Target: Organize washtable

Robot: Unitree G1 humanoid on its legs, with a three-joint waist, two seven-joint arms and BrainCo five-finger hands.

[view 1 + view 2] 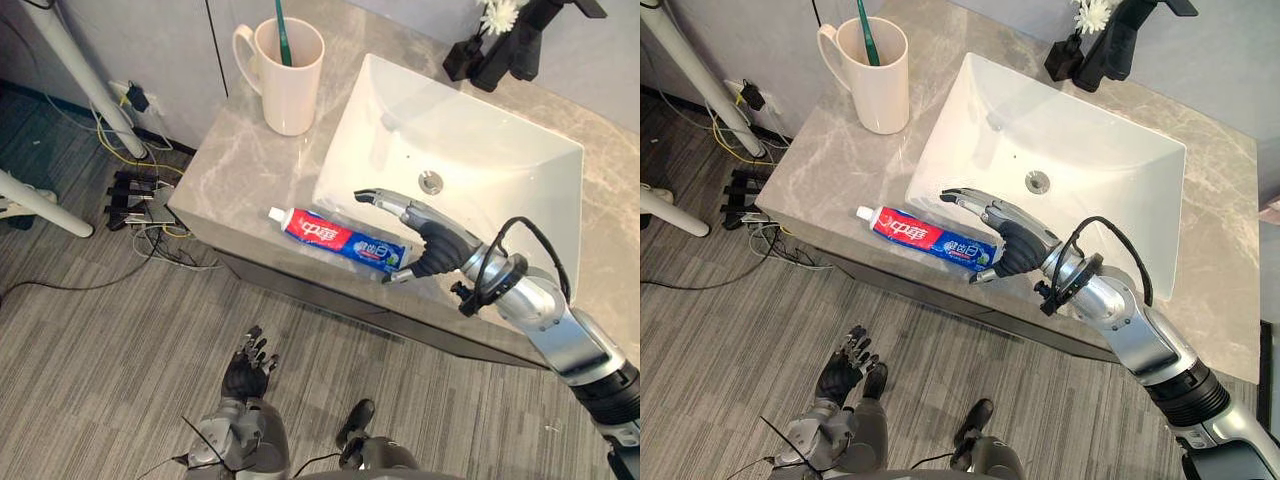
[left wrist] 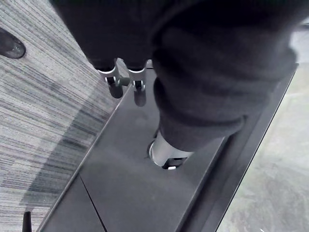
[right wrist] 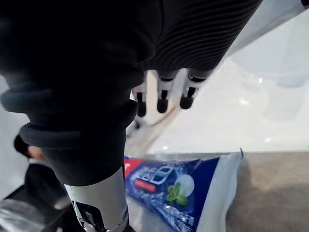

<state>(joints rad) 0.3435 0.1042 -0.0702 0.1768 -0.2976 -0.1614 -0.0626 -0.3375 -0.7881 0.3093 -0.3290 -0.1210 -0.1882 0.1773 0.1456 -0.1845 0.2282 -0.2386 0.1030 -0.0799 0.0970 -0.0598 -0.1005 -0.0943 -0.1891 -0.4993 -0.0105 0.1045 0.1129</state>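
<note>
Left hand (image 1: 250,368) hangs low over the floor, fingers relaxed and straight, holding nothing.

Cup (image 1: 290,75) stands upright at the back left of the bench (image 1: 240,170) with a green toothbrush (image 1: 283,35) in it. It looks the likely home for the tube.

Toothpaste tube (image 1: 335,238) lies flat on the narrow front strip of bench, just before the sink (image 1: 470,150). Cap end points left, crimped end right.

Right hand (image 1: 435,245) sits over the crimped end, open. Fingers reach straight out above the tube towards the sink rim; the thumb is low at the tube's near side. Nothing is gripped.

Step in hand, as I judge it: taking up the tube.
- Bring the fingers down behind the tube, on the sink side, and close against the thumb.
- Grip the fuller body, not the thin crimp, which would fold and slip.
- The strip is narrow, so a sideways nudge could send the tube off the front edge or into the basin.
- Lift level, then tip it upright for the cup.

Surface: grey veined stone, smooth and hard. White basin, drain in the middle.

Room: striped grey floor (image 1: 100,350) with a power strip (image 1: 135,195) and loose wires by the wall at left. Black faucet (image 1: 510,45) and a white flower (image 1: 498,14) at the back right.
</note>
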